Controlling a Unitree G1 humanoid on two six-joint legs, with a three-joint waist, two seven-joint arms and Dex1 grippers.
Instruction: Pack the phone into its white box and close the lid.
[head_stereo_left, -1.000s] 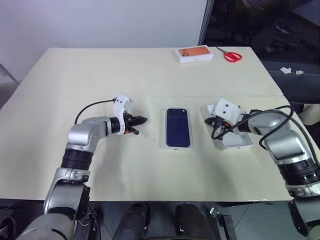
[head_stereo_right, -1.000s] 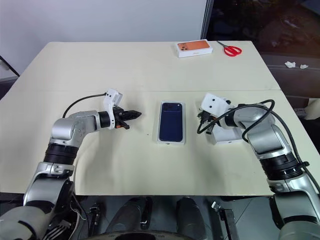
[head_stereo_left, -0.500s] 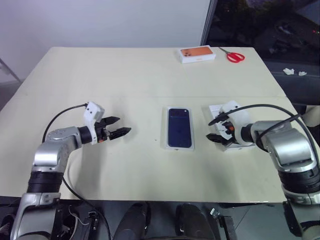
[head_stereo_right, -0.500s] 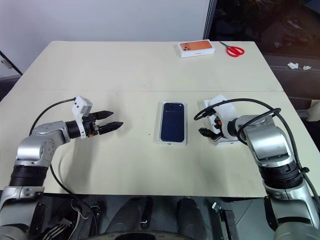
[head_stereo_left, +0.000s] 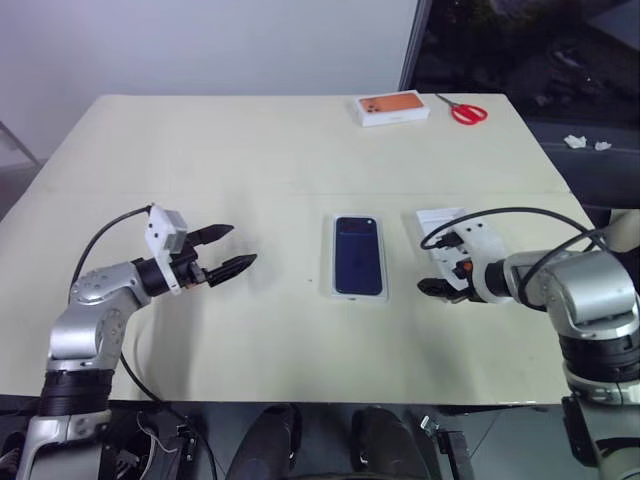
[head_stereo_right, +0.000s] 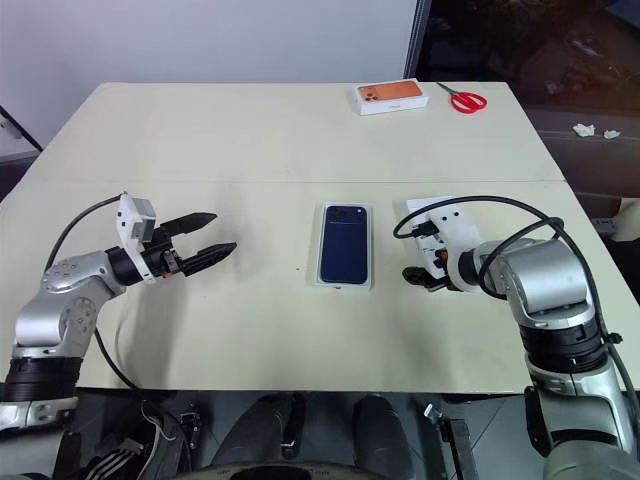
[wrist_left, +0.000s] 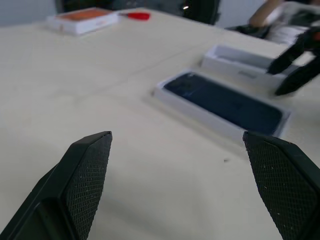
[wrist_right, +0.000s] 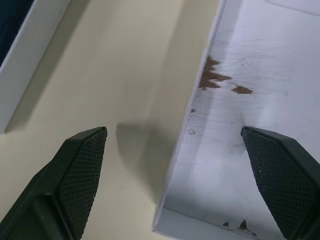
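We see the left gripper (wrist_left: 187, 180) with its 2 fingers spread wide over the cream table (wrist_left: 75, 95). Ahead, the phone (wrist_left: 222, 102) lies in its white box (wrist_left: 210, 125); an empty white tray (wrist_left: 240, 57), an orange-topped box (wrist_left: 82, 20) and red scissors (wrist_left: 137, 16) lie beyond.

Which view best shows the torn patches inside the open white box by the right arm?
The right wrist view: the white box is close up, brown tears plain along its wall. Both eye views show it partly behind the right gripper; the left wrist view shows it far off, tears not visible.
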